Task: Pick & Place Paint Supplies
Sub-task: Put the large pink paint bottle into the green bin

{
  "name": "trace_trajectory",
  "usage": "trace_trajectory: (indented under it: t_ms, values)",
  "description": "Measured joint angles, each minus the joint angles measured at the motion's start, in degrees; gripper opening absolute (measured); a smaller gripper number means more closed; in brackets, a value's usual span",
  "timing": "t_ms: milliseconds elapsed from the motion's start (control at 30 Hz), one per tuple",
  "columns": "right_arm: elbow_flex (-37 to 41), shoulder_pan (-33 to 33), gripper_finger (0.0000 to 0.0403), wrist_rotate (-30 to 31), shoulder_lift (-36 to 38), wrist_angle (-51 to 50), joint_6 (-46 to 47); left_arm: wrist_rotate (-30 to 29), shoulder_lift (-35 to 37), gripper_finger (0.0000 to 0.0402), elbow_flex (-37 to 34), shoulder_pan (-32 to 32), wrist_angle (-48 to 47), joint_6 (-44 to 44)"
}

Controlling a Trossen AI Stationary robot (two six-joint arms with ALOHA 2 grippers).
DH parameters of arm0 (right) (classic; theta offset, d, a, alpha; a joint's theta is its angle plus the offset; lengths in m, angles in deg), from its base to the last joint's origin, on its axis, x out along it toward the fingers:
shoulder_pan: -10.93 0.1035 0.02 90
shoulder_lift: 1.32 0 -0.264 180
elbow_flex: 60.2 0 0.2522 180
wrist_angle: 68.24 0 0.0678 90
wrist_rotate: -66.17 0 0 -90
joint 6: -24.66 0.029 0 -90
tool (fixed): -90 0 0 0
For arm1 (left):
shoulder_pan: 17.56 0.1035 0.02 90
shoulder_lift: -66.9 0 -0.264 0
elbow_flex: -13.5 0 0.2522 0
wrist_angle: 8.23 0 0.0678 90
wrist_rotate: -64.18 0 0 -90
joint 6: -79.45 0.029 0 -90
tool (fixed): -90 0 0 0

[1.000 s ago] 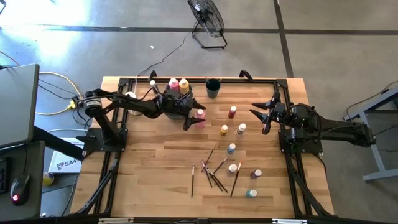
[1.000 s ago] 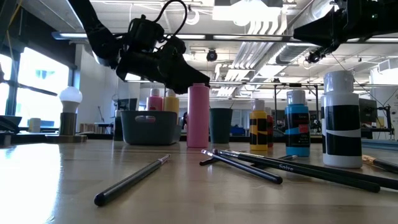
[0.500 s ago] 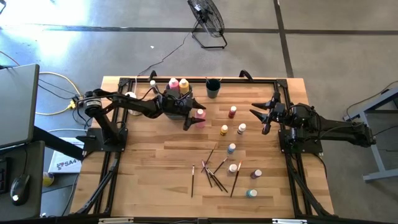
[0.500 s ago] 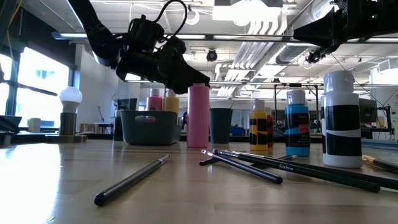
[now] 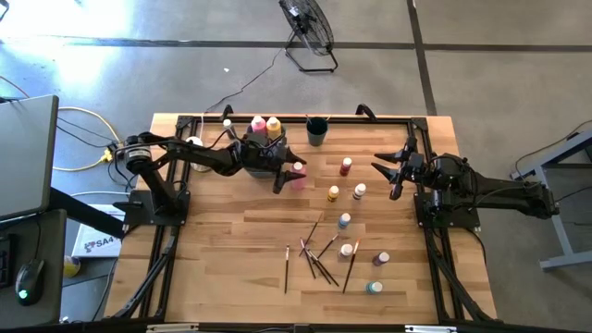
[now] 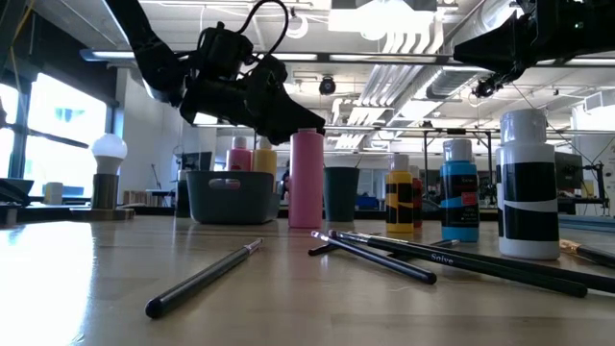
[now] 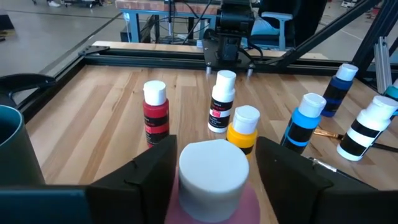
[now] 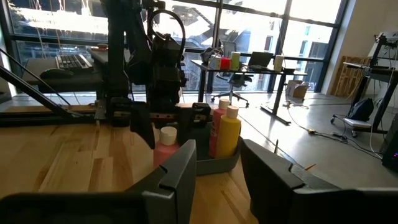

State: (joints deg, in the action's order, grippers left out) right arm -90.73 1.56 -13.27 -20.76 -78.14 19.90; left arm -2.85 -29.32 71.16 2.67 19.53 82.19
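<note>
At the far left of the wooden bench (image 5: 231, 259), the left gripper (image 5: 289, 175) is reaching out from beside the grey bin (image 5: 262, 154) and bracketing the tall pink squeeze bottle (image 5: 298, 175), which is standing upright on the bench just right of the bin. From the left wrist view the bottle's white cap (image 7: 213, 172) is sitting between the two dark jaws with a sliver of space showing on each side, so the jaws are standing apart around it and whether they are pressing on it cannot be told. Inside the bin another pink bottle (image 5: 258, 124) and a yellow bottle (image 5: 274, 124) are standing side by side, and a dark cup (image 5: 316, 131) is standing at the far edge to the right of them. Right of the pink squeeze bottle, small white-capped paint bottles are standing apart from one another: a red one (image 5: 346, 166), a yellow one (image 5: 334, 193), a black-and-white one (image 5: 359, 191) and a blue one (image 5: 344, 220). Nearer, thin paintbrushes (image 5: 319, 256) are lying scattered and crossing each other. Off to the right, the right gripper (image 5: 391, 175) is hovering above the bench with its jaws parted and nothing between them.
</note>
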Motion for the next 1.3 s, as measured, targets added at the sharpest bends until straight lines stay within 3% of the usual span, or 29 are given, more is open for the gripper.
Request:
trace_trajectory:
  t_ms: [633,900,1133,1300]
  values:
    - [0.0,0.0,0.0121,0.0,0.0,0.0,0.0,-3.0,0.1,0.0114,0.0,0.0,-0.7,0.0]
    - [0.0,0.0,0.0121,0.0,0.0,0.0,0.0,-3.0,0.1,0.0134,0.0,0.0,-1.0,-0.1]
    - [0.0,0.0,0.0121,0.0,0.0,0.0,0.0,-2.9,0.1,0.0114,0.0,0.0,-1.0,0.0]
    - [0.0,0.0,0.0121,0.0,0.0,0.0,0.0,-2.8,0.1,0.0123,0.0,0.0,-1.0,-0.1]
